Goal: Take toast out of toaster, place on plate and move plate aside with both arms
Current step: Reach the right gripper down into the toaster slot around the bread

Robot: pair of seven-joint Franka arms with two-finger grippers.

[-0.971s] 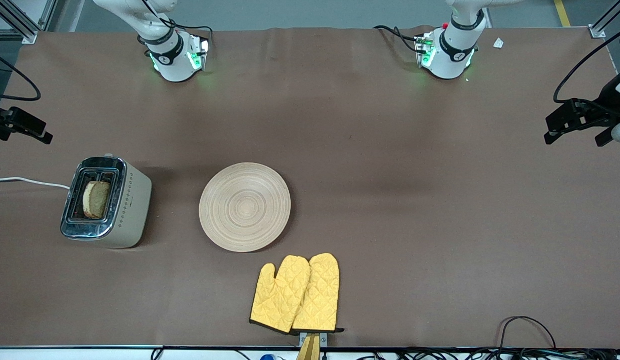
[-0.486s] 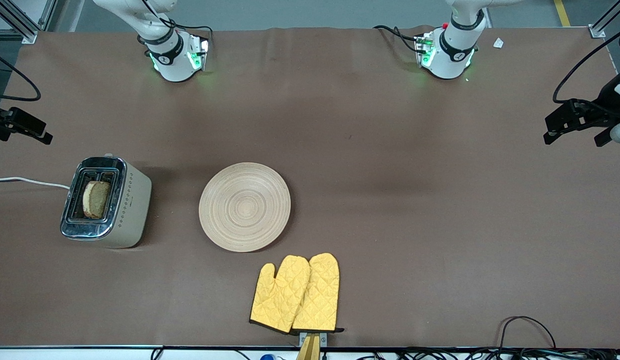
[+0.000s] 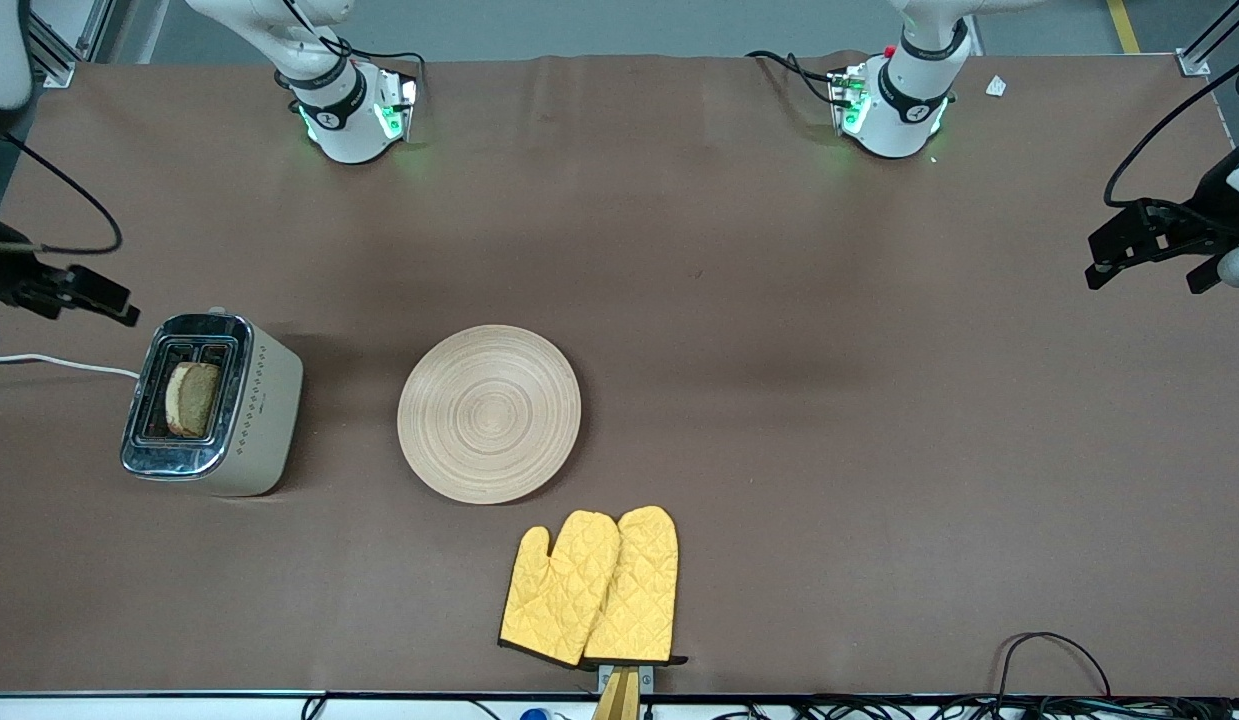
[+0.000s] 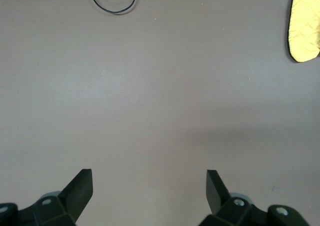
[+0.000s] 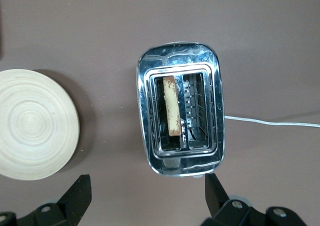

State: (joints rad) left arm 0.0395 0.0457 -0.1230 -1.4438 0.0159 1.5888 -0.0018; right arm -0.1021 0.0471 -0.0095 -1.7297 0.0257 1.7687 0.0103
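Observation:
The toast (image 3: pixel 192 398) stands upright in one slot of the toaster (image 3: pixel 211 404); in the right wrist view I see the toast's top edge (image 5: pixel 172 106) in the toaster (image 5: pixel 181 111). The plate (image 3: pixel 489 413) lies bare on the table beside the toaster, toward the middle, and also shows in the right wrist view (image 5: pixel 35 123). My right gripper (image 3: pixel 104 300) is open and empty, over the table just off the toaster's end; in its wrist view the right gripper (image 5: pixel 147 183) holds nothing. My left gripper (image 3: pixel 1144 265) is open and empty over bare table at the left arm's end; its wrist view shows the left gripper (image 4: pixel 149 178) empty.
Two yellow quilted oven mitts (image 3: pixel 591 587) lie nearer the front camera than the plate; one mitt shows in the left wrist view (image 4: pixel 304 26). The toaster's white cord (image 3: pixel 49 362) runs off the table's end. Cables (image 3: pixel 1049 660) lie along the front edge.
My right gripper has moved closer to the toaster. The left gripper, toast, plate and mitts have not moved.

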